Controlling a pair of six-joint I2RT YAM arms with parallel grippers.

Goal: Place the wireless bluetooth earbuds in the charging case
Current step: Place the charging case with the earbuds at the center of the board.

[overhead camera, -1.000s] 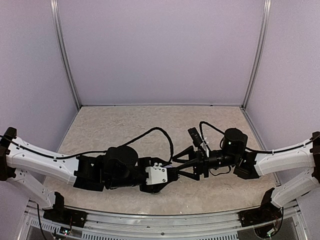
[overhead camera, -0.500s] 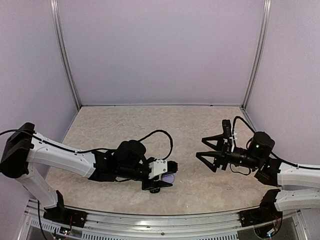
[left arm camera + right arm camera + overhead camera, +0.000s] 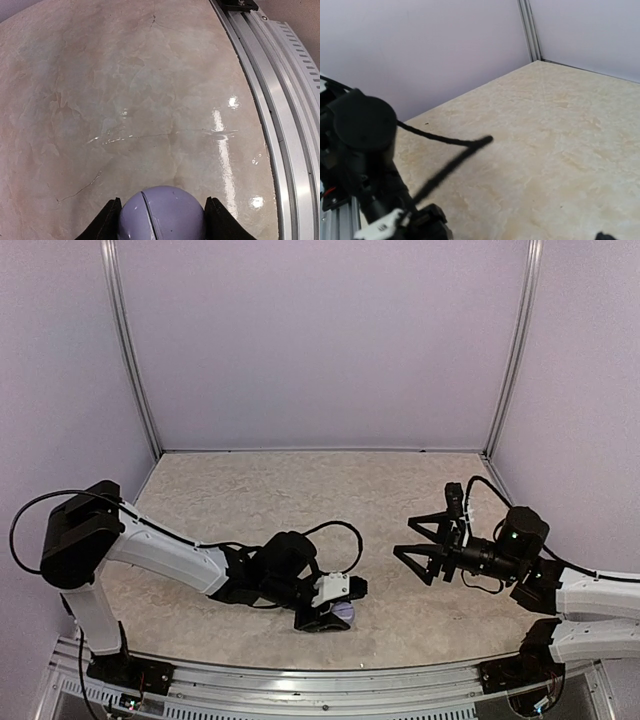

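Presently, lower centre, the left gripper [image 3: 336, 609] clamps a closed lavender charging case [image 3: 161, 214]; contents hidden, its base cut off. Mid-right, the right gripper [image 3: 406, 537] gapes wide, empty.

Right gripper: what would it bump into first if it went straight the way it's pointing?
Probably the looping black cable on the white-and-black left arm. Depth is unclear, so the open right gripper might pass over it.

Glossy beige marbled tabletop [image 3: 125, 100], ribbed aluminium rail [image 3: 280, 100] along its near edge.
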